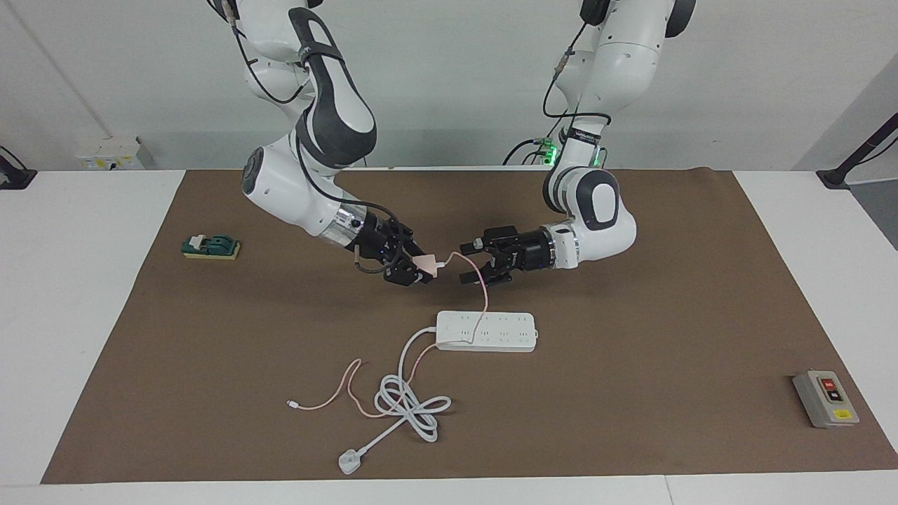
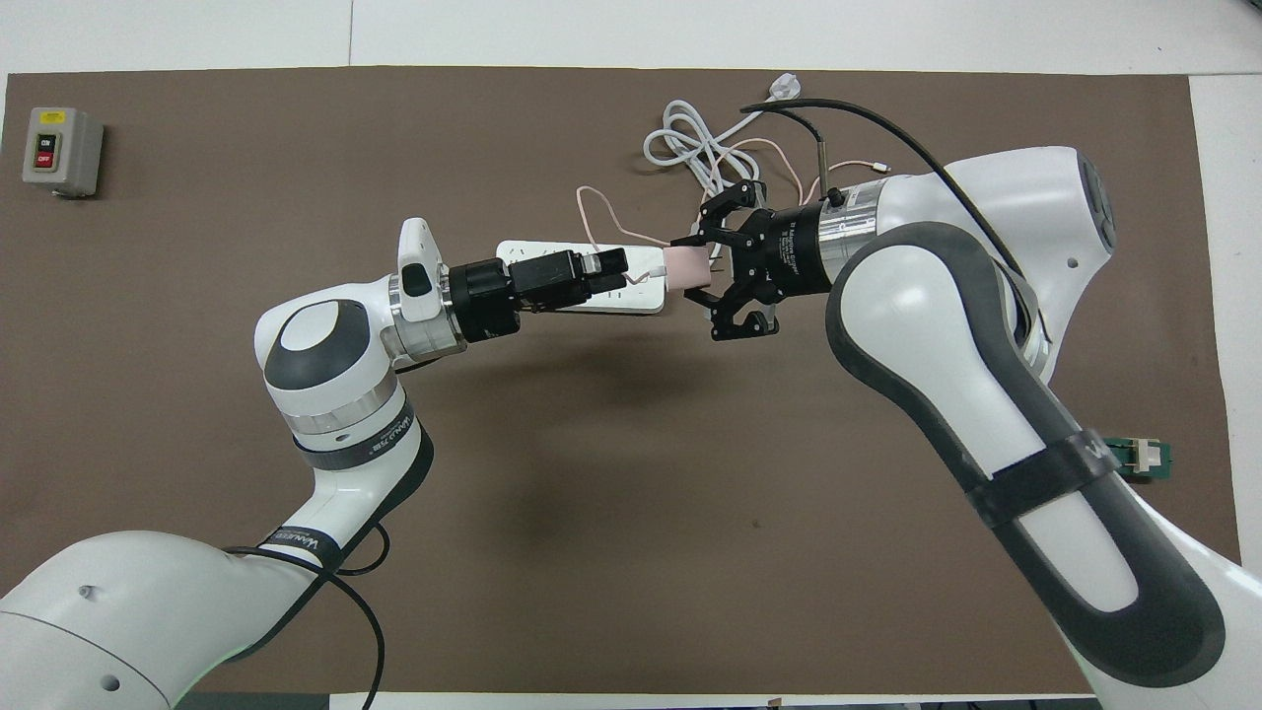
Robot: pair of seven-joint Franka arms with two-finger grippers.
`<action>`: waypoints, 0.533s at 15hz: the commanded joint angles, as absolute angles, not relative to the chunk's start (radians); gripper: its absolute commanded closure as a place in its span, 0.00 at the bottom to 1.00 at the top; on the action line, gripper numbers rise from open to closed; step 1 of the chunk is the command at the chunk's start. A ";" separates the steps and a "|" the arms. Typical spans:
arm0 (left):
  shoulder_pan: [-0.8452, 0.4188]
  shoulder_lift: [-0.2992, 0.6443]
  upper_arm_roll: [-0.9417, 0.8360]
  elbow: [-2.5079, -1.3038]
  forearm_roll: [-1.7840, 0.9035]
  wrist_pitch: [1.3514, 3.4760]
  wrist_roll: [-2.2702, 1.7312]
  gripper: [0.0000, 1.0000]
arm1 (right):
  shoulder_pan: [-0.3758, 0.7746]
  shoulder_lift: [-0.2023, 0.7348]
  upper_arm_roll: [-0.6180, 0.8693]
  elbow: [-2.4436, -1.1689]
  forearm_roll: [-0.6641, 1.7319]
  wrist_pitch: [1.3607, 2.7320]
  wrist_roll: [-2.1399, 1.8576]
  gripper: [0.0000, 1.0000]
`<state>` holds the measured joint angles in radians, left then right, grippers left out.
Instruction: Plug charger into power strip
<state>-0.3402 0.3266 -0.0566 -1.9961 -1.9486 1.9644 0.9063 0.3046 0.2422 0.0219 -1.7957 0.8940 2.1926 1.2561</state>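
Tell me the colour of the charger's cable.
Pale pink cable, clearest in the facing view.

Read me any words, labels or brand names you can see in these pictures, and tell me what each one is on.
"ON", over "OFF": grey button box, toward the left arm's end.
"FR3", after a word too blurred to read: band on the left arm.
White lettering on the right tool's black body: too small to read.
Yellow label on the button box: unreadable.
Power strip, charger: no visible text.
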 commanded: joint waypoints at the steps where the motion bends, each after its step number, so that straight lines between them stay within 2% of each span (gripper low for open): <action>1: -0.328 0.325 -0.058 -1.999 -1.942 1.947 0.922 0.02 | 0.333 0.255 0.025 -1.773 0.930 2.233 1.281 1.00; 8: -0.330 0.327 -0.060 -1.997 -1.947 1.947 0.922 0.04 | 0.376 0.281 0.026 -1.773 0.945 2.267 1.275 1.00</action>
